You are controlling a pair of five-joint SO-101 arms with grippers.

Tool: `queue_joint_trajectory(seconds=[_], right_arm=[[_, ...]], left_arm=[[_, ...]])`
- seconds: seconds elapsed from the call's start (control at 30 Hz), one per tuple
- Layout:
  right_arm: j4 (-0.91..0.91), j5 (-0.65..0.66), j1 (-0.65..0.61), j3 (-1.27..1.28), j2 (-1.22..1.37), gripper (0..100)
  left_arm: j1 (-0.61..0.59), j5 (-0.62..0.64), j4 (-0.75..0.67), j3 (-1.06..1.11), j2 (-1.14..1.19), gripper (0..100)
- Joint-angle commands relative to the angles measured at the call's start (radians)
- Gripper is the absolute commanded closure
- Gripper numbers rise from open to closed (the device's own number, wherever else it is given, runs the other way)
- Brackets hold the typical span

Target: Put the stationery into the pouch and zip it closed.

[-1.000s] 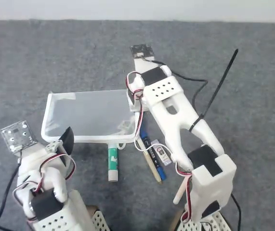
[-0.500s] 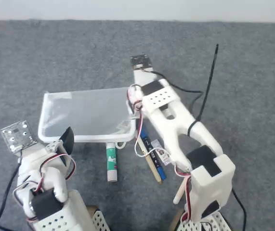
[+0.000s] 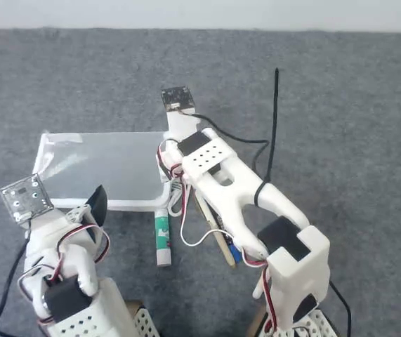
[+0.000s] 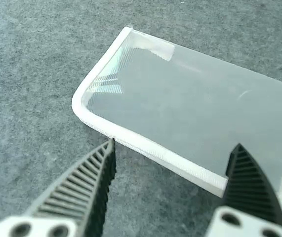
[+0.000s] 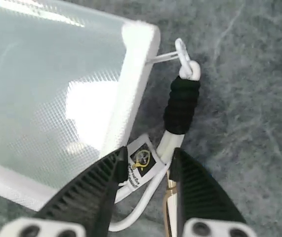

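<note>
Two claws at the pouch (image 3: 102, 168): left claw (image 4: 175, 145) released, right claw (image 5: 147, 152) grip unclear

High cam looks steeply down over the counter (image 3: 340, 112) from behind both arm bases, and each wrist cam sits close, sighting past the left end effector (image 4: 174, 145) and right end effector (image 5: 148, 153) at opposite corners of the pouch (image 3: 102, 168), which all three views share.
</note>
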Motion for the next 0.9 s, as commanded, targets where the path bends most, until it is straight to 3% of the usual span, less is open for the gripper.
queue_joint_trajectory(seconds=[0.0,0.27,0.37,0.87], right_arm=[[-0.021,-0.011,0.036,-0.063,-0.018,84.5],[-0.074,0.002,0.079,-0.063,-0.013,85.3],[-0.088,0.064,0.081,-0.072,0.005,85.3],[0.110,0.087,0.122,-0.430,0.308,88.8]], left_arm=[[-0.006,0.012,-0.028,-0.010,-0.002,66],[-0.006,0.012,-0.028,-0.010,-0.002,66],[-0.006,0.012,-0.028,-0.010,-0.002,66],[-0.006,0.011,-0.028,-0.010,-0.002,66]])
